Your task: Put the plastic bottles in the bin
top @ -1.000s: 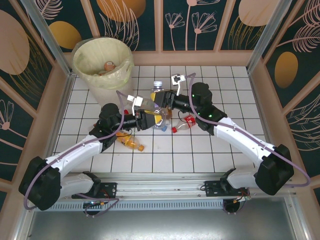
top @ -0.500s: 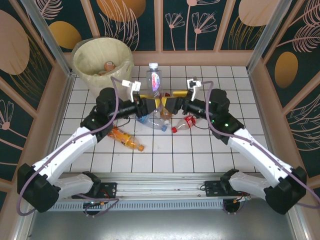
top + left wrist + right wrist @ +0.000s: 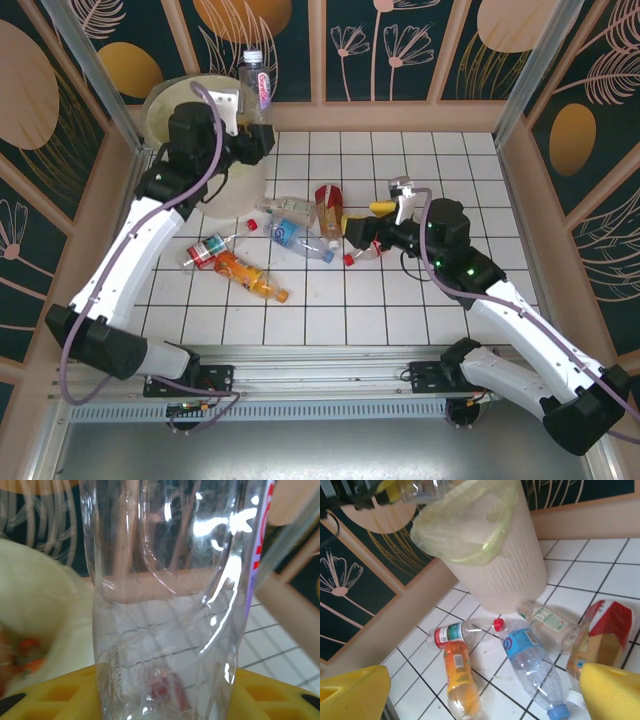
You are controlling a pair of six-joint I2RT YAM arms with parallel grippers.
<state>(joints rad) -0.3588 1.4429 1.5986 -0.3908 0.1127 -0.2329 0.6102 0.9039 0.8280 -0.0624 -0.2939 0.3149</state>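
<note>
A white tiled table (image 3: 480, 200), seen from above, is carrying a large round white bin (image 3: 236, 190) lined with a pale yellow bag, standing in the table's far-left corner. The left gripper (image 3: 256, 120) is hanging above the bin's right rim and clamping the lower end of a clear plastic bottle (image 3: 257, 85) with a white cap and a pink-and-purple label. The bottle is standing upright above the jaws. In the left wrist view its see-through wall is rising between the yellow fingers (image 3: 45, 702).

The right gripper (image 3: 368, 226) is hovering high near the middle of the table, its jaws spread wide with nothing between them. Loose bottles are lying on their sides on the tiles there — a blue-labelled clear bottle (image 3: 530, 660), an orange bottle (image 3: 460, 680), a red-capped clear bottle (image 3: 462, 632), a pale-labelled clear bottle (image 3: 547, 620) and a red-labelled brown bottle (image 3: 605, 630).

The main risk appears to be the drop itself. The held bottle is sitting over the rim rather than over the middle of the opening, and it is being gripped low with most of its length above the jaws. On release it could topple outward, strike the rim and roll back onto the tiles. The smooth, thin wall could also slip or twist in the fingers. The loose bag edge might catch the bottle and leave it perched on the rim.
</note>
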